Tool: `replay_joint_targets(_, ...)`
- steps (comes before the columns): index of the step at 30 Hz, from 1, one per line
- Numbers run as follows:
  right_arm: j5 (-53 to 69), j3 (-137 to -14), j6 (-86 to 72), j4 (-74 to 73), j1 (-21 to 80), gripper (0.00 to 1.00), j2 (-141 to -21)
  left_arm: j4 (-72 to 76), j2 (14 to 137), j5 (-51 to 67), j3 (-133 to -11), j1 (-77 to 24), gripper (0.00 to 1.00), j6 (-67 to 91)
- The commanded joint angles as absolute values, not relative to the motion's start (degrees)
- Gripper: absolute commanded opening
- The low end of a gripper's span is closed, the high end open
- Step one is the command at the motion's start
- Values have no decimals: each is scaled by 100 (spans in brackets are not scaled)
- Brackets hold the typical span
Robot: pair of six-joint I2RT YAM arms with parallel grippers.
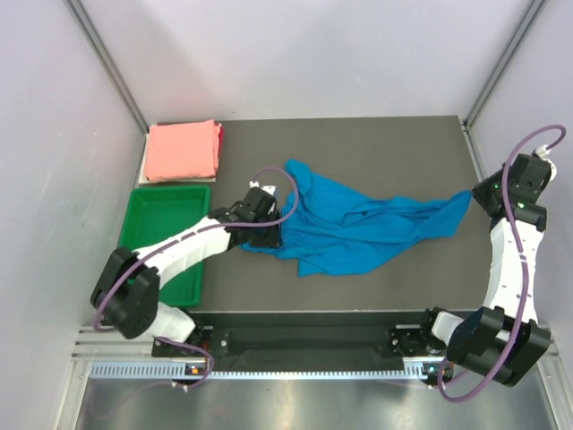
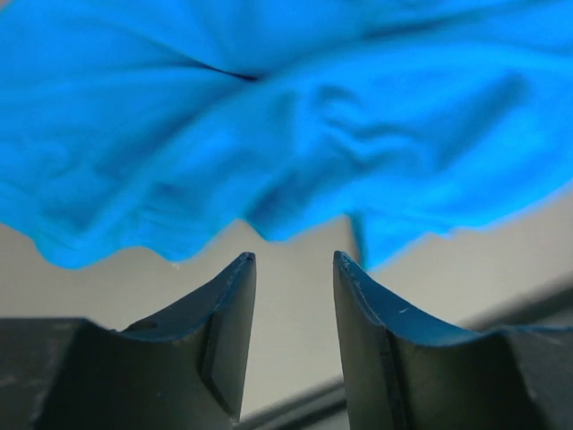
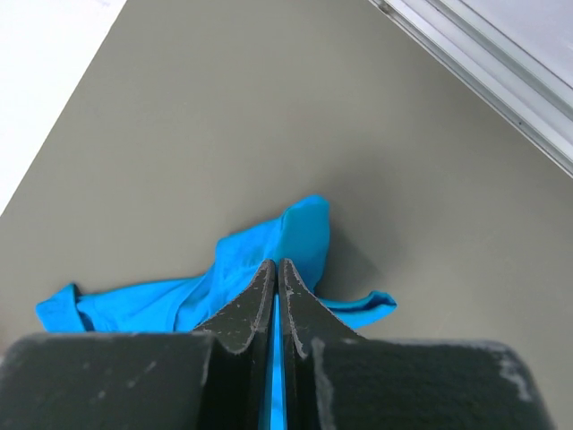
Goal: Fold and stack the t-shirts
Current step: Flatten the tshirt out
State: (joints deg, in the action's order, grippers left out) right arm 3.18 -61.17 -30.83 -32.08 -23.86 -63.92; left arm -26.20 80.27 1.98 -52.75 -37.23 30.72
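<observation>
The bright blue t-shirt lies crumpled and stretched across the middle of the dark mat. The salmon pink t-shirt lies folded at the back left. My left gripper is at the blue shirt's left edge; in the left wrist view it is open and empty, with the blue cloth just beyond the tips. My right gripper is at the shirt's right tip; in the right wrist view it is shut, with blue cloth showing in the slit between its jaws.
A green plastic tray stands at the left, in front of the pink shirt and under my left arm. White walls with metal rails close the back and sides. Bare mat lies behind the blue shirt.
</observation>
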Motion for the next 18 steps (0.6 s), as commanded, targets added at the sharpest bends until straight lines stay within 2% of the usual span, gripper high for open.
replay_joint_targets(1, 396, -6144, -3111, -2830, -2338, 0, -6319, -2689, 8515, -833, -5370, -3718, 45, 3366)
replay_joint_targets(10, 211, -6267, -3199, -2813, -2347, 0, -6293, -2769, 10422, -1696, -5923, -3665, 44, 3788)
replay_joint_targets(16, 422, -5907, -3252, -2453, -2338, 0, -6091, -2698, 11846, -1741, -7292, -3245, 45, 3464)
replay_joint_targets(18, 510, -5713, -3287, -2391, -2320, 0, -6091, -2698, 12459, -1486, -8284, -3016, 45, 3253)
